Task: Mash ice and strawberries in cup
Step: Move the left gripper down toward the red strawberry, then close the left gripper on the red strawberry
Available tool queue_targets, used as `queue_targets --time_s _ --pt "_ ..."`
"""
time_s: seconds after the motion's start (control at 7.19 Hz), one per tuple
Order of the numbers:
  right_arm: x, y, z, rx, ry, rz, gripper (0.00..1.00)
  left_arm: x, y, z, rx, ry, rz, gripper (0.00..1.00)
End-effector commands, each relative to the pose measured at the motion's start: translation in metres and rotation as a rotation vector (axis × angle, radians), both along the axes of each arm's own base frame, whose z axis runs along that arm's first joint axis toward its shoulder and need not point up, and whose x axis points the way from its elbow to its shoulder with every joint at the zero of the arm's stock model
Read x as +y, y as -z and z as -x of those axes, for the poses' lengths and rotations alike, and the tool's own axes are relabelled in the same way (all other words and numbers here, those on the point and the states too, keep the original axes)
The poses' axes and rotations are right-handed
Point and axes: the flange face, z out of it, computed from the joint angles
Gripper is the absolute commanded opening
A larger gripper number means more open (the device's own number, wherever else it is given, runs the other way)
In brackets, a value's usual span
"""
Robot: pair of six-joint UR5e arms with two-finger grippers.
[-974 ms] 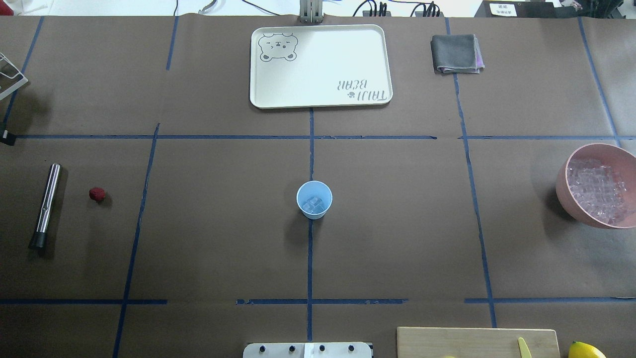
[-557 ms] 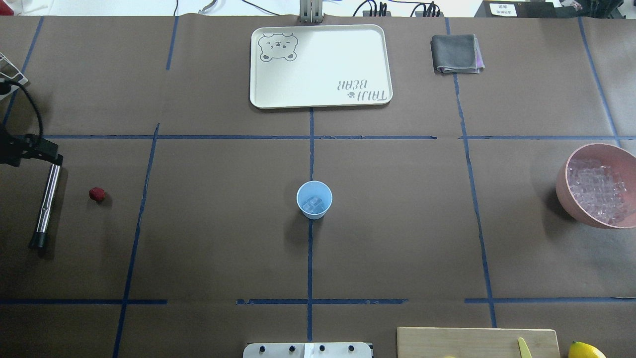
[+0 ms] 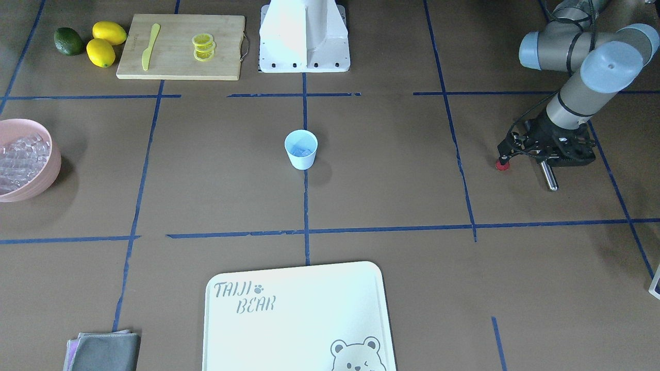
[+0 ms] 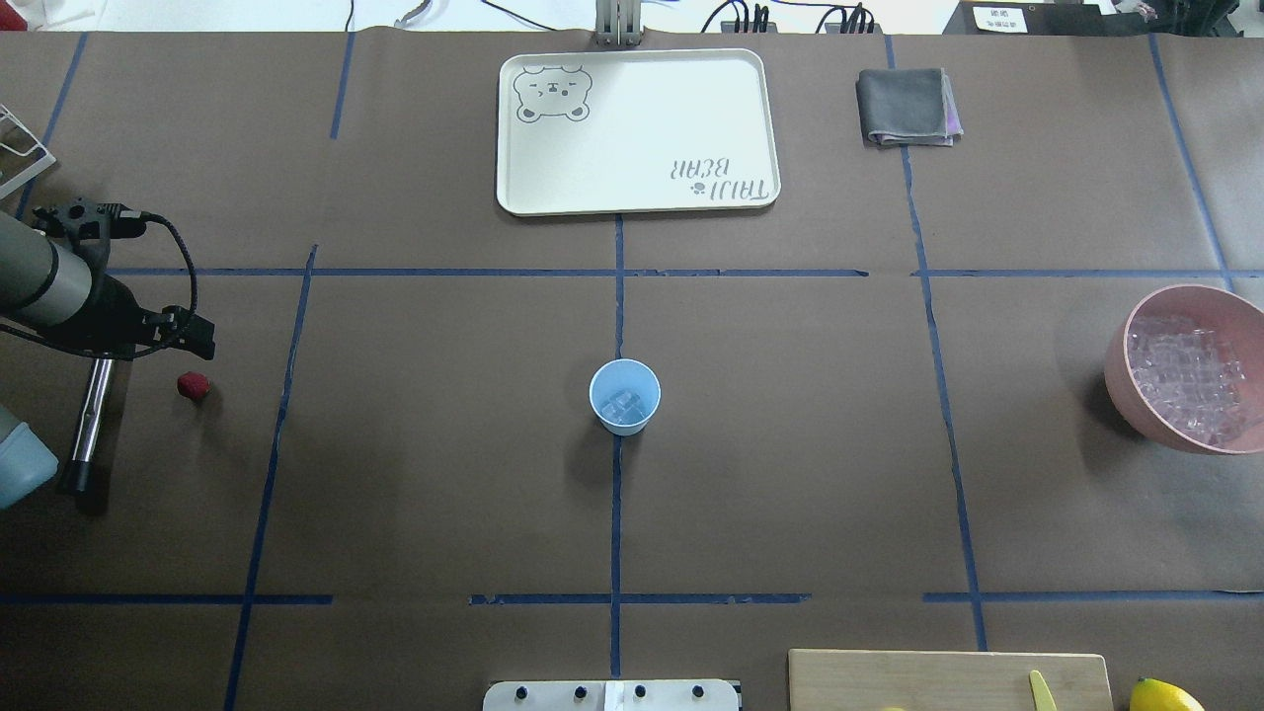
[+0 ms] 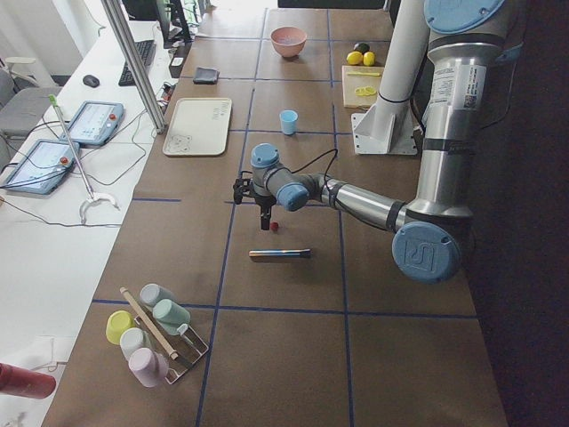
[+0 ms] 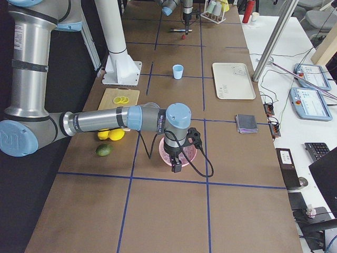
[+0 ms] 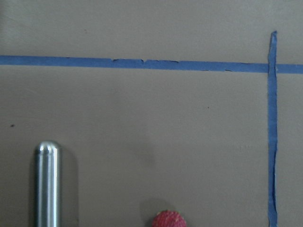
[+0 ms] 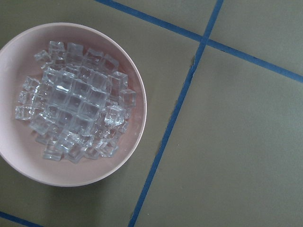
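**Cup mid-bench, berry out by the left edge**

The cup (image 4: 624, 395), with ice (image 4: 622, 407) inside, stands at the centre of the bench (image 4: 790, 444), well apart from the tray (image 4: 642, 118) at its 12 o'clock. The strawberry (image 4: 194, 385) lies far off at 9 o'clock near the left edge, just beside a steel rod (image 4: 91, 425). The left end effector (image 5: 266, 213) hangs close above it; how far it is open cannot be told. Only the right side view shows the right end effector (image 6: 175, 167), over the pink bowl (image 4: 1121, 380) at the 3 o'clock edge, its opening likewise unclear.

several cups (image 3: 300, 162), one strawberry (image 4: 193, 385), one bowl (image 8: 75, 172), two lemons (image 3: 109, 33).
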Motion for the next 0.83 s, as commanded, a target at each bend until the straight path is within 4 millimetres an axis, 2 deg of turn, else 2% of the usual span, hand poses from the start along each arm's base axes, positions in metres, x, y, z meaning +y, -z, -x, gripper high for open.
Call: queue_targets --time_s 0.0,0.28,0.42,0.7 --pt "0.0 0.001 0.0 0.0 0.0 -0.001 0.99 0.005 -0.008 -0.017 -0.008 -0.028 0.018 1.0" --pt "0.001 -0.001 0.0 0.0 0.0 0.002 0.99 0.008 -0.014 -0.022 -0.015 -0.039 0.029 0.98" --pt "0.001 0.0 0.0 0.0 0.0 0.0 0.99 0.008 -0.015 -0.022 -0.017 -0.042 0.029 0.83" --pt "0.001 0.0 0.0 0.0 0.0 0.0 0.99 0.008 -0.018 -0.022 -0.02 -0.045 0.037 0.41"
